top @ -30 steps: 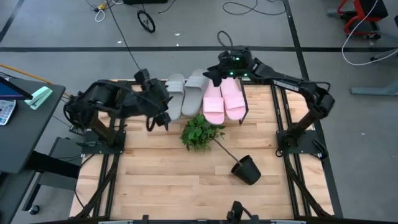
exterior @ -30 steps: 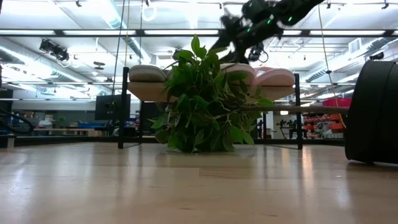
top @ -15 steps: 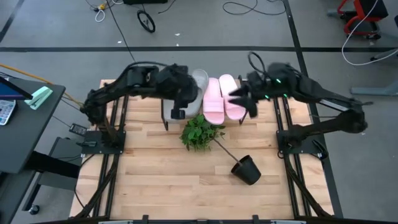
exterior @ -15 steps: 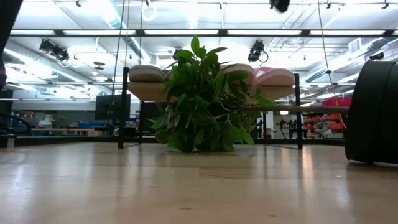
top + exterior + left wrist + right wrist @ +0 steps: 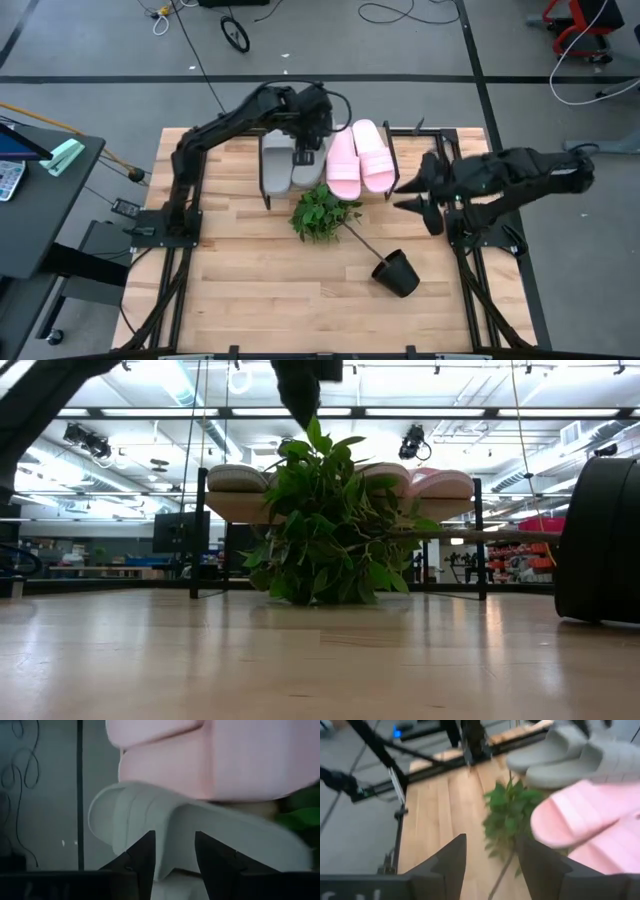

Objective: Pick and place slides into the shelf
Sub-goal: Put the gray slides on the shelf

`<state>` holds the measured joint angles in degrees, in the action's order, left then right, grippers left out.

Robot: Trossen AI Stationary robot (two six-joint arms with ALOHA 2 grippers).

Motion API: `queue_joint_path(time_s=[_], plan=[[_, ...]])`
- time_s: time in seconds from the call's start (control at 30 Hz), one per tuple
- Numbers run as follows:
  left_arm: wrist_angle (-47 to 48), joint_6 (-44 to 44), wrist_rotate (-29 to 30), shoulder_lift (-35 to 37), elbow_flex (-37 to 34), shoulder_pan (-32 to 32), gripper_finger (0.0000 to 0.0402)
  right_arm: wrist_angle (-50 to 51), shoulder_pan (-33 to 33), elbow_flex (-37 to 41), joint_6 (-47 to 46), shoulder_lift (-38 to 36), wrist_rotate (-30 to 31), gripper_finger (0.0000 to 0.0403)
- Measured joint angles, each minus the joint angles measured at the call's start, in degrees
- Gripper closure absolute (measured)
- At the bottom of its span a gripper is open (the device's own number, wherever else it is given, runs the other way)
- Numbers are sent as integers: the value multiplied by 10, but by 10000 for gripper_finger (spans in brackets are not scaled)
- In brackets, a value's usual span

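Two light grey slides (image 5: 275,168) and two pale pink slides (image 5: 358,160) lie side by side, soles down, on top of the shelf (image 5: 397,170) at the table's far edge. My left gripper (image 5: 305,157) hangs open above the right grey slide (image 5: 150,815) and points steeply down. In the low view the left gripper (image 5: 303,410) stands clear above the slides (image 5: 238,478). My right gripper (image 5: 402,195) is open and holds nothing. It floats right of the shelf, by the table's right edge, and faces the pink slides (image 5: 585,820).
A green leafy plant (image 5: 322,212) lies on the table just in front of the shelf. Its stem runs to a tipped black pot (image 5: 397,272) at the near right. The shelf's black posts (image 5: 200,530) rise from the tabletop. Bare wood spreads across the near half.
My left gripper has swung from the table's left side toward the right and far edge, sinking and rolling, until it hangs over the grey slides. My right gripper has drawn back from the pink slides' far end toward the right and near edges. The slides have stayed put.
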<state>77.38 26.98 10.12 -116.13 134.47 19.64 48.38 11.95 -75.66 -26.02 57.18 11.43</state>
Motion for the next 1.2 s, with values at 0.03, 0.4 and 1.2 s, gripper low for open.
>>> queue_joint_path(time_s=[0.03, 0.4, 1.2], plan=[[0, 1, 0, -5, 0, 4, 258, 10, 15, 0, -7, 1, 10, 222], [-8, 22, 3, -37, 0, 21, 253, 50, 149, 1, -90, 13, 117, 238], [-16, 5, 46, -77, 0, 28, 270, 52, 179, 1, -135, 13, 173, 238]])
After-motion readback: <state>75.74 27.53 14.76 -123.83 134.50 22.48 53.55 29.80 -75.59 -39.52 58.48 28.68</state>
